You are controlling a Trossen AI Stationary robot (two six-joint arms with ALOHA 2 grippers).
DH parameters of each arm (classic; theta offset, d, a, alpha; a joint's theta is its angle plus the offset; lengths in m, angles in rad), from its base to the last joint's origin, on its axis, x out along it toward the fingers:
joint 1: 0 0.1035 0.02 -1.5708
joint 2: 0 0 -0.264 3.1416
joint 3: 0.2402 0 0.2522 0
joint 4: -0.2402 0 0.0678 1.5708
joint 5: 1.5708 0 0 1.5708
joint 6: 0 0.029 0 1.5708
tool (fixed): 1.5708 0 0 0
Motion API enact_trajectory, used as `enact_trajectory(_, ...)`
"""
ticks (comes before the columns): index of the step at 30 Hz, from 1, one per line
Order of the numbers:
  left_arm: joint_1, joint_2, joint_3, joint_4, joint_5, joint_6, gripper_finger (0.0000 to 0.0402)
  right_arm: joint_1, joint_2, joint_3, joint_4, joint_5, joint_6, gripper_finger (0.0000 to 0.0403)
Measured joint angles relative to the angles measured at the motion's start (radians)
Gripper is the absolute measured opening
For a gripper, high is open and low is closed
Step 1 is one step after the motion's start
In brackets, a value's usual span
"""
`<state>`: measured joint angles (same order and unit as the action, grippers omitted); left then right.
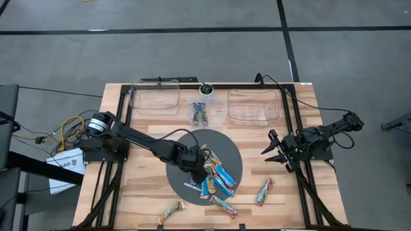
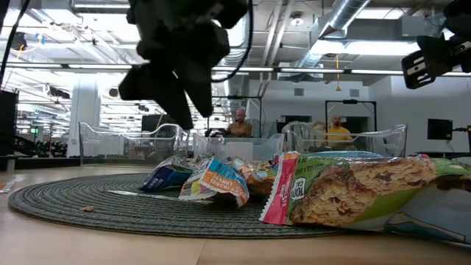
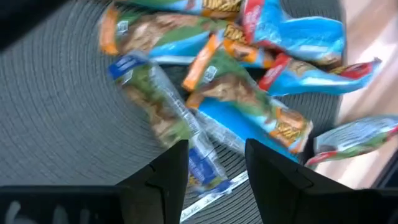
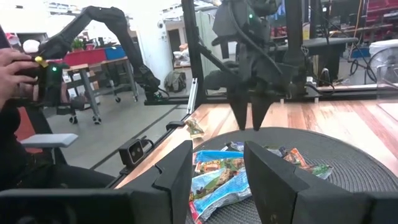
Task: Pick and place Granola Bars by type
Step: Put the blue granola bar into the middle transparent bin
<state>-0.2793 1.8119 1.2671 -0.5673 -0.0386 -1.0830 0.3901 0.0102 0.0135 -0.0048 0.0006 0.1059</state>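
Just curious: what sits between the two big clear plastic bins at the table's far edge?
In the high view, a smaller clear plastic container holding a few wrapped bars sits between the bins.

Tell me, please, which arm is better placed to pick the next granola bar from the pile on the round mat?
Left. The left gripper hovers open directly over the granola bars on the grey mat, while the right gripper waits open off the mat near the table's right edge.

Looking straight down from overhead on the whole table (image 1: pixel 148 192), peering level across the round mat (image 2: pixel 110 202) from tabletop height — close in, both wrist views facing the same bar pile (image 3: pixel 249 93) — one near, one farther.
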Motion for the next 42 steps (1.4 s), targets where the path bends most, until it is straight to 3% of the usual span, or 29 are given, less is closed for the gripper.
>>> enact_trajectory(12,0.042,0.091,0.007,-0.002,0.007,-0.004,0.0151,0.000,0.023,-0.001,0.006,0.002,0.000,0.0137)
enact_trajectory(42,0.059,0.140,0.005,-0.003,0.031,-0.022,0.0151,0.000,0.029,0.000,0.005,-0.001,0.000,0.0139)
